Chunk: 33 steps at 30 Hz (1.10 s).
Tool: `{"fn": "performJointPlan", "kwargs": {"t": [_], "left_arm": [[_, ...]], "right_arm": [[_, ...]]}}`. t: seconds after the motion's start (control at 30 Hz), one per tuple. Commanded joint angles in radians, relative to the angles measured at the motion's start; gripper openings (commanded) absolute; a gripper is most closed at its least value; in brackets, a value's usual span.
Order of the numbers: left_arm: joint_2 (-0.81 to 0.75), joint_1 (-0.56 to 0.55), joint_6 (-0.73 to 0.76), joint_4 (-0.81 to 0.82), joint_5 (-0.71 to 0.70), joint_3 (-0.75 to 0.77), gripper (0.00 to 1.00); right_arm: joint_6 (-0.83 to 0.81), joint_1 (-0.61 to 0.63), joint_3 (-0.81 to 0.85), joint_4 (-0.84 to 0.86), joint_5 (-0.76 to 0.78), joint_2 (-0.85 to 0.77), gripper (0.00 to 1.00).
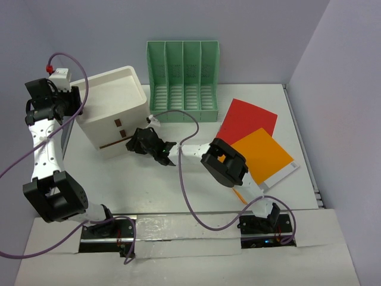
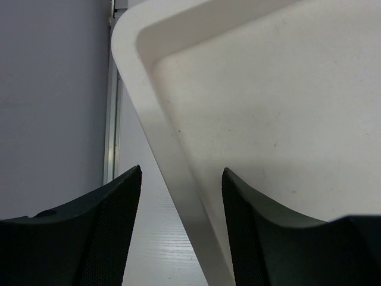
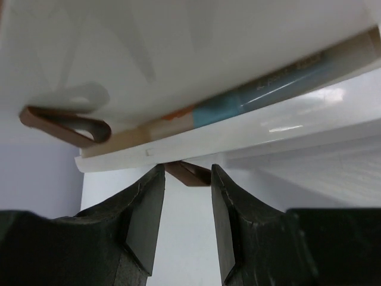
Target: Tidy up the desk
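A lab staged as an office. Bare walls [image 1: 250, 36] box the counter [image 1: 149, 190], left arm [image 1: 47, 155] and right arm [image 1: 226, 164] bolted at bottom. A file holder [image 1: 183, 80] stands top centre.

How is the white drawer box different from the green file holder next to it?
The white drawer box is closed in, with drawers and brown handles on its front. The green file holder is open and split into four slots by upright walls. The box has a shallow tray for a top, while the holder's slots are open at the top and look empty. The box sits at the left and the holder stands farther back. Both stand upright on the desk.
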Motion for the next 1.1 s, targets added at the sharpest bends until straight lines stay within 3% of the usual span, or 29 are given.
{"fn": "performJointPlan", "kwargs": {"t": [0.0,0.37,0.63,0.7,0.83,0.97,1.07], "left_arm": [[-0.009,0.006,0.032,-0.037,0.042,0.007,0.63],[-0.022,0.007,0.060,-0.034,0.040,0.000,0.63],[-0.025,0.006,0.060,-0.037,0.060,0.004,0.63],[-0.026,0.005,0.063,-0.033,0.060,-0.001,0.63],[-0.022,0.006,0.068,-0.047,0.066,0.008,0.63],[-0.024,0.006,0.069,-0.053,0.073,0.018,0.63],[-0.025,0.006,0.064,-0.060,0.079,0.047,0.64]], "right_arm": [[0.023,-0.010,0.085,0.070,0.065,0.037,0.45],[0.065,-0.011,0.153,0.093,0.106,0.077,0.45],[-0.052,-0.004,-0.131,0.216,0.149,-0.144,0.47],[-0.132,-0.002,-0.226,0.286,0.124,-0.236,0.53],[-0.293,-0.009,-0.326,0.359,-0.052,-0.353,0.83],[-0.356,-0.009,-0.434,0.256,-0.111,-0.539,0.86],[-0.293,-0.064,-0.535,-0.015,-0.092,-0.709,0.90]]}}
